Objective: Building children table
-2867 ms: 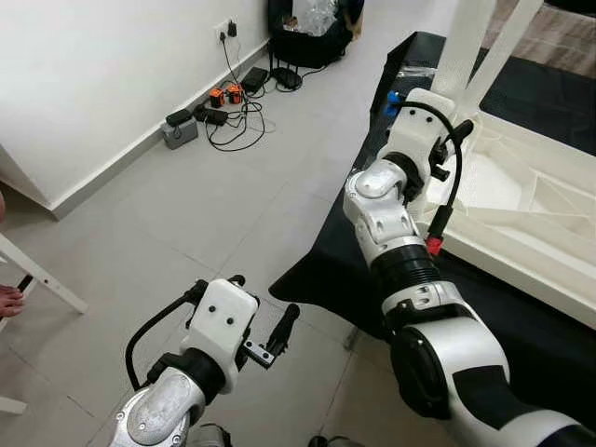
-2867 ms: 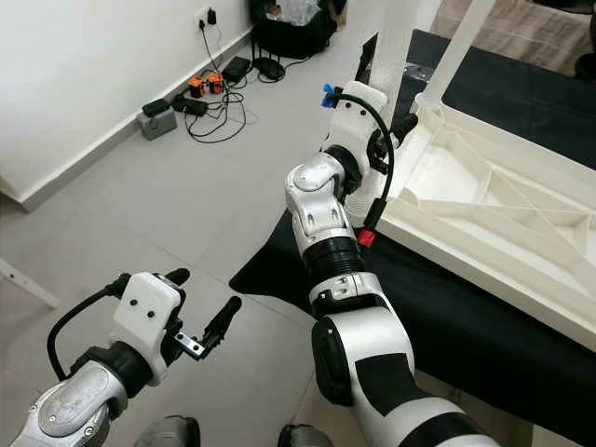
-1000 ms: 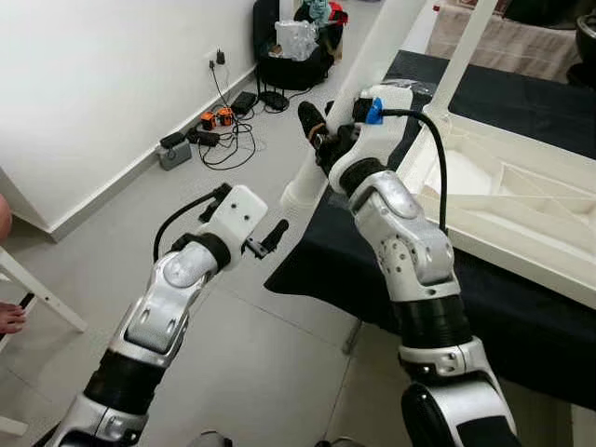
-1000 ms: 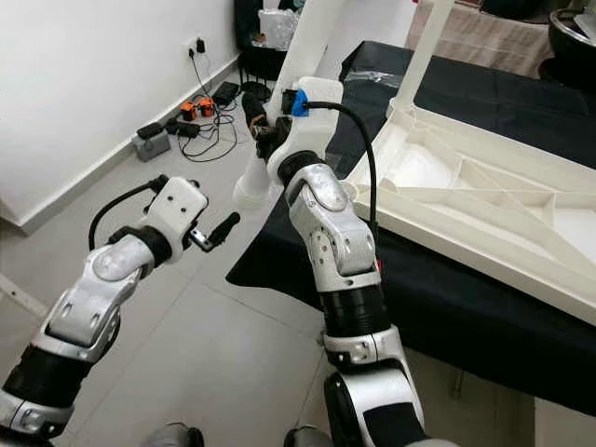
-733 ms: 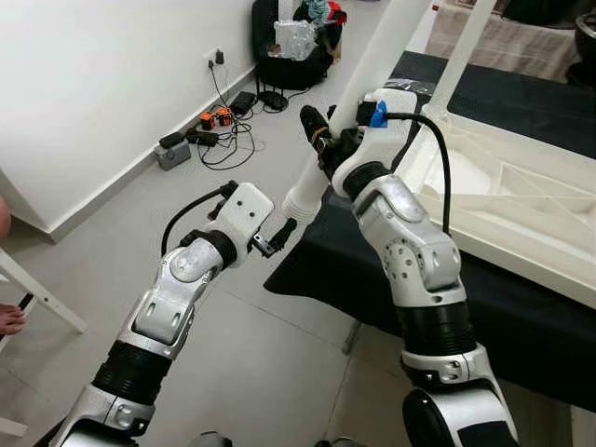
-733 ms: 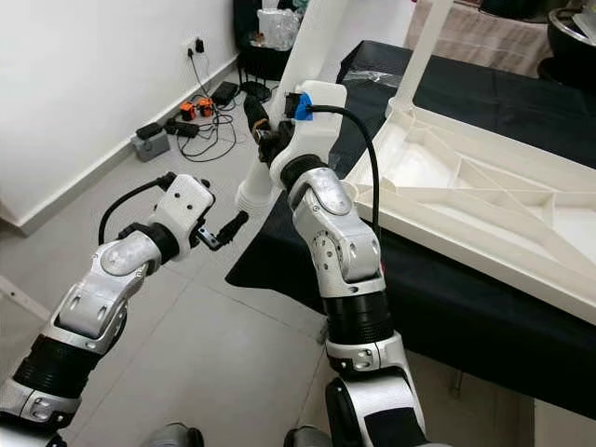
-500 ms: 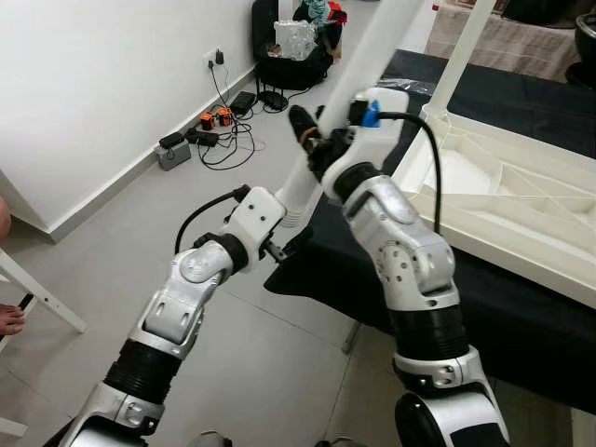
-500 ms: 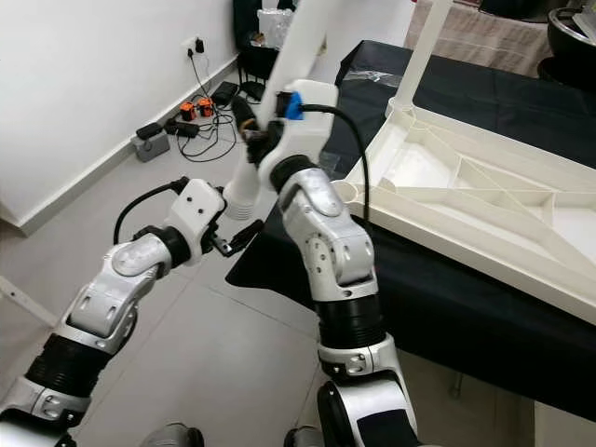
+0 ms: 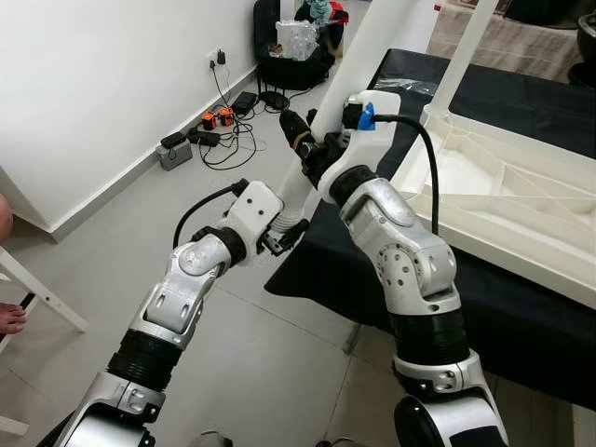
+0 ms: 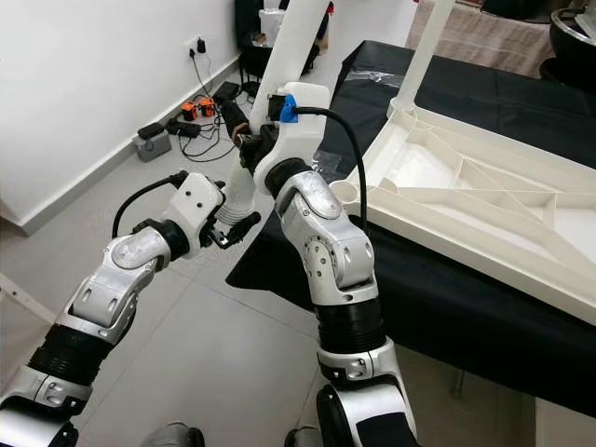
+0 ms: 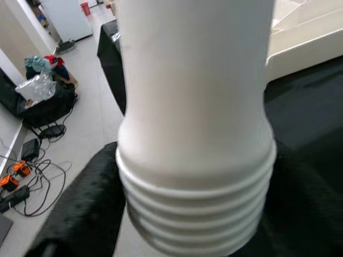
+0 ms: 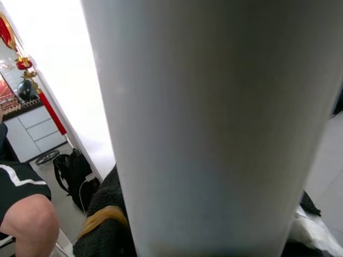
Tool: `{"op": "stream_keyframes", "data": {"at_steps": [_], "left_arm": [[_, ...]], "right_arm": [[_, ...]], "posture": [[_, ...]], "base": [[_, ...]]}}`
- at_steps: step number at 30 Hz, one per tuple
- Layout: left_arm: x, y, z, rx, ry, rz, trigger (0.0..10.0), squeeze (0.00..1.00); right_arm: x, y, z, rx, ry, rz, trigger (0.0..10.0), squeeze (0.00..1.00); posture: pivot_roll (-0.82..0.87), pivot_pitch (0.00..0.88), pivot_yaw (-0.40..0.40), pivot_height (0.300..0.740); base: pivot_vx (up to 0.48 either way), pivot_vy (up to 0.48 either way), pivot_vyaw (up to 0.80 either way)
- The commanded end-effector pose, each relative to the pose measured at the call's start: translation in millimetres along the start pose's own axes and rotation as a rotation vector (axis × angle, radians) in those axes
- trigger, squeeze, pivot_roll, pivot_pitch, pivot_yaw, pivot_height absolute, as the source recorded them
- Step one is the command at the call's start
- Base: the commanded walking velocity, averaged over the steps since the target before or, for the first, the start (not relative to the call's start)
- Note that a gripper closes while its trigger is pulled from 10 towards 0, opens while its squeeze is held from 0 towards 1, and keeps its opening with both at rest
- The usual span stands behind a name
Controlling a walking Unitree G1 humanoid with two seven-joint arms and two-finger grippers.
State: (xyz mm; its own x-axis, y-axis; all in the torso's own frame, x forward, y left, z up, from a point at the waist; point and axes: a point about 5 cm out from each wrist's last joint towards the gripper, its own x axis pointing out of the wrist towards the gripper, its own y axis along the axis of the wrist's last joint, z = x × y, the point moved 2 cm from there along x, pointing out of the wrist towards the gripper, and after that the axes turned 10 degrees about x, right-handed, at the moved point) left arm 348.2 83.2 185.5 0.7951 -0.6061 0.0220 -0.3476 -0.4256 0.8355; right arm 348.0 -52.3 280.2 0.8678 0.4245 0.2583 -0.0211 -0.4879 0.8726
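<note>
A white table leg slants up from a ribbed, threaded lower end. My right gripper is shut on the leg's middle, its black fingers wrapped around it. My left gripper is shut on the threaded end, with a black finger pressed on each side. The upturned white table top lies on a black-covered table to the right. Another white leg stands upright from its far corner.
Cables, chargers and a power strip lie along the white wall at the left. A black bag stands at the back. A person's foot and a white slanted furniture leg are at the far left, on grey tiled floor.
My left arm moved across to the leg's threaded end and closed on it. The right arm swung the leg away from the table top's corner.
</note>
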Motion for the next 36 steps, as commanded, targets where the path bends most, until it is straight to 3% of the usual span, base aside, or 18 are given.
{"op": "stream_keyframes", "data": {"at_steps": [1,8,9,10,11,14,15,23,24,33,36], "left_arm": [[0.2,0.4,-3.0,0.016,0.012,0.008,0.0,0.00],[2.1,2.1,-1.0,0.039,0.007,0.021,0.0,0.00],[2.5,1.2,-1.0,0.041,0.008,0.010,9.3,0.00],[2.5,1.2,-1.0,0.041,0.008,0.010,9.3,0.00],[2.7,0.5,-2.2,0.034,0.021,0.003,10.0,0.00],[2.9,3.4,-2.5,0.027,0.027,0.014,10.0,0.00],[2.4,4.4,-1.3,0.038,0.018,0.015,10.0,0.00],[-4.8,8.2,7.2,0.039,-0.045,0.031,10.0,0.00],[-14.9,8.5,12.0,0.035,-0.082,0.035,10.0,0.00],[-36.0,11.3,29.5,-0.028,-0.158,0.037,10.0,0.00],[-52.7,10.6,38.0,-0.032,-0.199,0.021,10.0,0.00]], "right_arm": [[-2.5,-2.0,-3.2,0.004,0.017,-0.018,10.0,0.00],[-4.1,-5.0,-3.8,0.003,0.020,-0.034,10.0,0.00],[-4.2,-5.6,-3.5,0.000,0.018,-0.035,10.0,0.00],[-4.2,-5.6,-3.5,0.000,0.018,-0.035,10.0,0.00],[-4.4,-6.2,-3.2,-0.002,0.017,-0.036,10.0,0.00],[-5.0,-7.7,-2.8,-0.005,0.021,-0.038,10.0,0.00],[-5.4,-8.5,-3.0,-0.011,0.034,-0.040,10.0,1.00],[-6.6,-9.7,-3.6,-0.030,0.111,-0.055,10.0,1.00],[-6.9,-6.4,6.2,-0.051,0.131,-0.054,10.0,0.00],[-7.5,3.1,20.8,-0.056,0.217,-0.044,10.0,0.00],[-9.4,1.3,21.3,0.051,0.346,-0.122,10.0,0.00]], "posture": [[0.04,0.067,-0.053,0.740],[0.04,0.066,-0.054,0.740],[0.04,0.067,-0.055,0.740],[0.04,0.067,-0.055,0.740],[0.04,0.067,-0.055,0.740],[0.04,0.067,-0.055,0.740],[0.04,0.066,-0.054,0.740],[0.04,0.063,-0.050,0.740],[0.04,0.062,-0.048,0.740],[0.05,0.057,-0.045,0.740],[0.05,0.048,-0.048,0.740]], "base": [[0.000,0.000,0.00],[0.000,0.000,0.00],[0.000,0.000,0.00],[0.000,0.000,0.00],[0.000,0.000,0.00],[0.000,0.000,0.00],[0.000,0.000,0.00],[0.000,0.000,0.00],[0.000,0.000,0.00],[0.000,0.000,0.00],[0.000,0.000,0.00]]}}
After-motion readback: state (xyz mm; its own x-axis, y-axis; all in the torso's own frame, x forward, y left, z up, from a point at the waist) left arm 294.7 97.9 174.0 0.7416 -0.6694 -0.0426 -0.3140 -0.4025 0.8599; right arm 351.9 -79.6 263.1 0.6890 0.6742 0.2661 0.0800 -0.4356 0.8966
